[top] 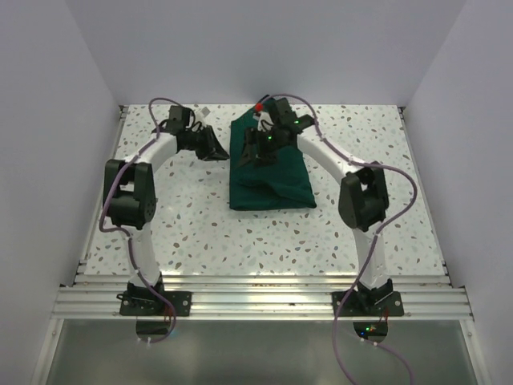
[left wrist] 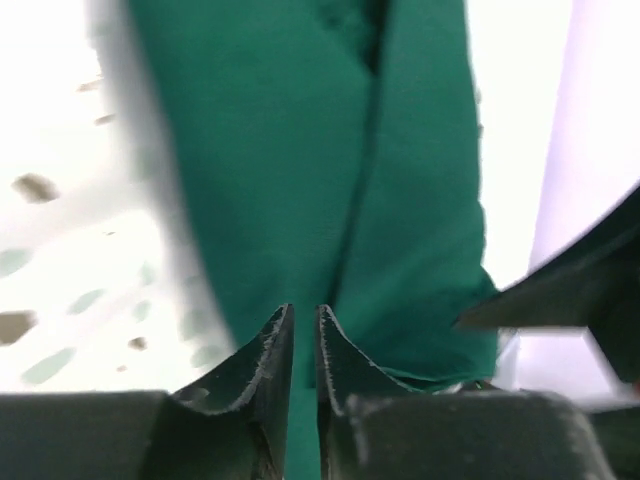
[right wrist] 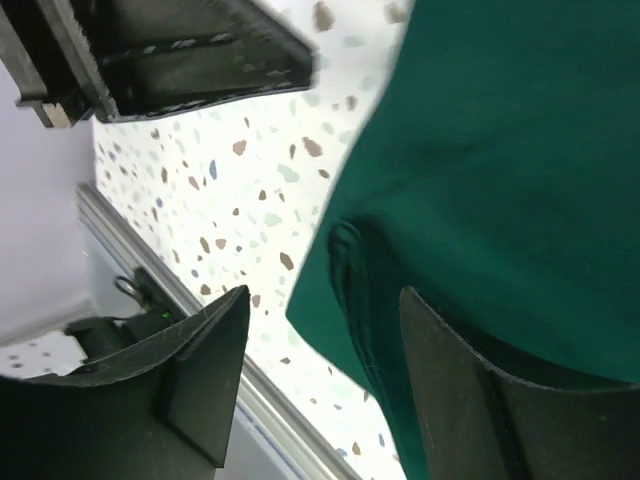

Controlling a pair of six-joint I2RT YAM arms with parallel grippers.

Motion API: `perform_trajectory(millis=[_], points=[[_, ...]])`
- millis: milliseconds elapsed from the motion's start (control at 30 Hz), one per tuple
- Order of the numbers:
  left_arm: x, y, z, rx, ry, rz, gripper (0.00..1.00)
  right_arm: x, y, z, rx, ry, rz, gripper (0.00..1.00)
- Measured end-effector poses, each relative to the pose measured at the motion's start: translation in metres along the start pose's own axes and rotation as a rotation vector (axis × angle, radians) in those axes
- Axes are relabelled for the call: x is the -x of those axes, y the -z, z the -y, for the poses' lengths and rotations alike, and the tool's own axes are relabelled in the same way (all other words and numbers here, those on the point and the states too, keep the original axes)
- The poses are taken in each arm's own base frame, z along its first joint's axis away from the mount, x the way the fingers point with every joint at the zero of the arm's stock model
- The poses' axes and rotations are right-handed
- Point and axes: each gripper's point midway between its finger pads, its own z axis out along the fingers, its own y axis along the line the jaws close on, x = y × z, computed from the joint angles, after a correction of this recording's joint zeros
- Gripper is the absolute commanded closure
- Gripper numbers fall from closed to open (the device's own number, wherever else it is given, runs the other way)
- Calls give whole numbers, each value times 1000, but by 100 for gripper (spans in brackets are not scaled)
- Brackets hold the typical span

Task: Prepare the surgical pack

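Note:
The dark green drape (top: 271,176) lies folded as a bundle at the back middle of the table. No instruments, gauze or tray show. My left gripper (top: 218,151) is at the drape's left edge. In the left wrist view its jaws (left wrist: 303,322) stand almost together, with green cloth (left wrist: 300,180) filling the narrow gap. My right gripper (top: 258,148) hovers over the bundle's far part. In the right wrist view it (right wrist: 325,305) is open wide, with a folded corner of the drape (right wrist: 480,170) between the fingers.
The speckled table (top: 200,216) is walled on the left, back and right. A small white piece (top: 205,110) and a red spot (top: 259,106) near the back wall are parts of my arms. The left arm's black body (right wrist: 180,55) is close to my right gripper.

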Motion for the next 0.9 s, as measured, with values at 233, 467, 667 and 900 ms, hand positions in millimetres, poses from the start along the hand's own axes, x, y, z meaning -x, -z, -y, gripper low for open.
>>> perform_trajectory(millis=[233,467,667,900], points=[[-12,-9,56,-163,-50,-40,92,12,96,60,12,-199,153,92],[-42,-27,119,-319,-98,-112,94,-60,72,64,133,-284,2,100],[-55,-38,125,-342,-91,-153,94,-89,53,56,207,-288,-79,100],[-61,-53,102,-294,-48,-183,95,-95,26,74,196,-301,-101,100]])
